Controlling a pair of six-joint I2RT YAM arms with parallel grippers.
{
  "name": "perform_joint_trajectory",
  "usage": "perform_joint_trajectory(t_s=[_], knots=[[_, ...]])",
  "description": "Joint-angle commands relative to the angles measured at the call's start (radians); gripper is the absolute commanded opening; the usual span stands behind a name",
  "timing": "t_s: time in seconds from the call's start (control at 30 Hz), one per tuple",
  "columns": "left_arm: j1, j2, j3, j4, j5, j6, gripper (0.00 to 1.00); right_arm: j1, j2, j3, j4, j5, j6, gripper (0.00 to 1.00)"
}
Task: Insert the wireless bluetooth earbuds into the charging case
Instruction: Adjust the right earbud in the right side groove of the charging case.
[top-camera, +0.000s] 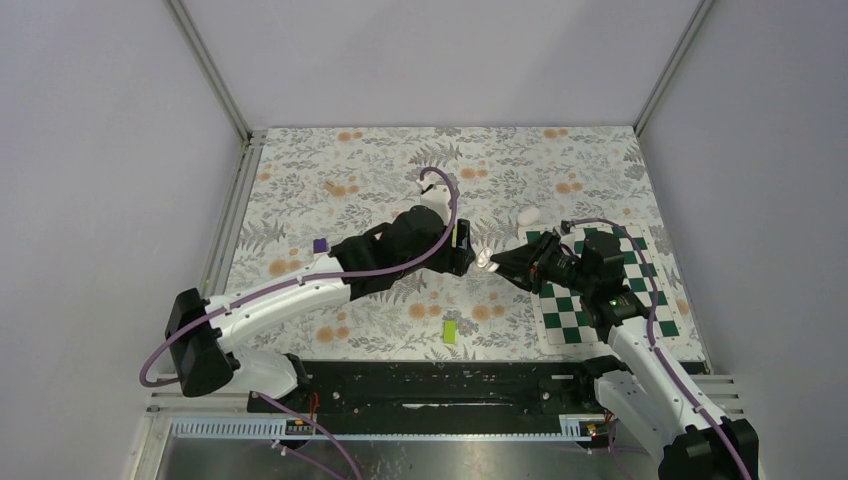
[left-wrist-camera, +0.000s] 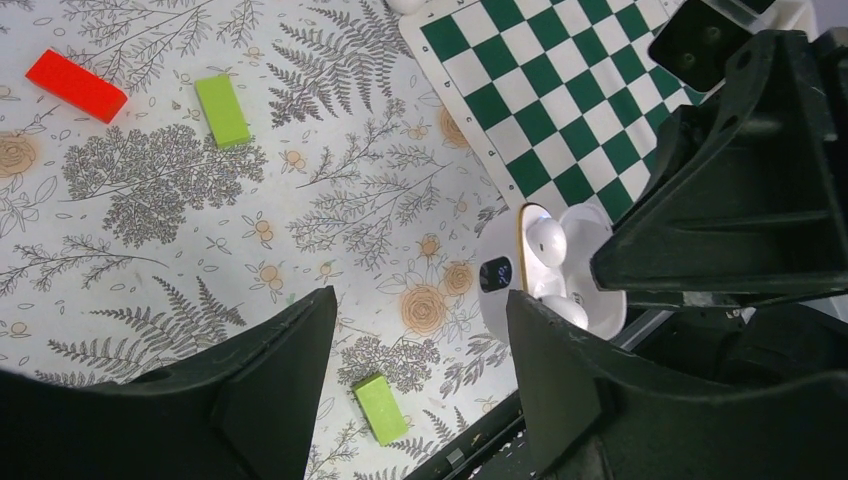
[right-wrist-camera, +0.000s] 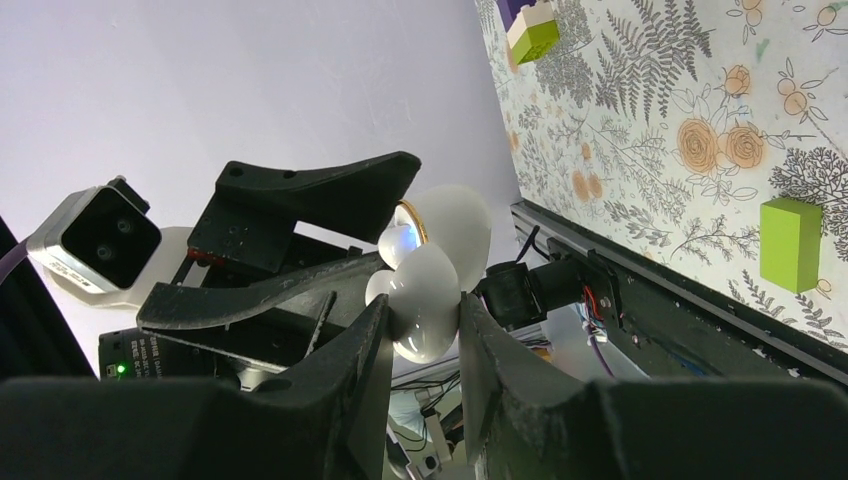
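My right gripper (top-camera: 497, 262) is shut on the white charging case (top-camera: 484, 260) and holds it above the table, its lid open. In the right wrist view the case (right-wrist-camera: 430, 290) is pinched between my fingers (right-wrist-camera: 423, 310). In the left wrist view the case (left-wrist-camera: 500, 310) shows its dark display and two white earbuds, one (left-wrist-camera: 547, 240) and the other (left-wrist-camera: 566, 308), sitting in its wells. My left gripper (left-wrist-camera: 420, 300) is open and empty, and its right finger is just beside the case. In the top view it (top-camera: 462, 250) faces the case.
A green-and-white chessboard mat (top-camera: 600, 290) lies at the right. A green block (top-camera: 450, 331) lies near the front edge, and a purple block (top-camera: 320, 245) at the left. A small white object (top-camera: 529, 215) lies behind the mat. Another green block (left-wrist-camera: 222, 110) and a red block (left-wrist-camera: 76, 85) lie on the cloth.
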Motion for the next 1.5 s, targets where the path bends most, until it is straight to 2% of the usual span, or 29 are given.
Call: perform_joint_trajectory(t_s=[0.0, 0.23, 0.4, 0.47, 0.6, 0.67, 0.77, 0.8, 0.9, 0.97, 1.1, 1.27, 1.47], knots=[[-0.002, 0.017, 0.034, 0.068, 0.033, -0.005, 0.64, 0.006, -0.009, 0.012, 0.039, -0.035, -0.004, 0.0], [-0.002, 0.047, 0.067, 0.079, 0.015, -0.006, 0.64, 0.007, -0.007, 0.008, 0.039, -0.036, -0.003, 0.0], [0.005, 0.045, 0.109, 0.015, -0.081, -0.018, 0.66, 0.006, -0.009, 0.028, -0.007, -0.045, -0.055, 0.0], [0.032, 0.017, 0.106, -0.013, -0.085, -0.037, 0.66, 0.007, -0.019, 0.078, -0.171, -0.036, -0.176, 0.0], [0.094, -0.094, 0.048, -0.046, -0.008, -0.029, 0.66, 0.006, 0.003, 0.231, -0.563, 0.013, -0.514, 0.0], [0.094, -0.152, 0.011, -0.042, 0.049, 0.038, 0.65, 0.008, 0.04, 0.3, -0.687, 0.021, -0.636, 0.0], [0.09, -0.215, -0.045, -0.035, 0.197, 0.107, 0.65, 0.008, 0.073, 0.361, -0.797, 0.033, -0.732, 0.0], [0.079, -0.226, -0.056, -0.036, 0.203, 0.102, 0.68, 0.008, 0.079, 0.37, -0.809, 0.038, -0.744, 0.0], [0.004, -0.239, -0.104, -0.004, 0.181, 0.108, 0.92, 0.008, 0.102, 0.381, -0.804, 0.025, -0.745, 0.0], [-0.039, -0.247, -0.143, 0.045, 0.137, 0.131, 0.98, 0.008, 0.115, 0.386, -0.799, 0.015, -0.743, 0.0], [-0.059, -0.258, -0.177, 0.117, 0.118, 0.14, 0.99, 0.008, 0.128, 0.398, -0.799, 0.007, -0.742, 0.0], [-0.071, -0.148, -0.082, 0.01, 0.095, 0.08, 0.99, 0.008, 0.131, 0.404, -0.793, 0.001, -0.734, 0.0], [-0.116, -0.101, -0.073, 0.072, 0.064, 0.077, 0.97, 0.008, 0.121, 0.396, -0.782, -0.001, -0.722, 0.0]])
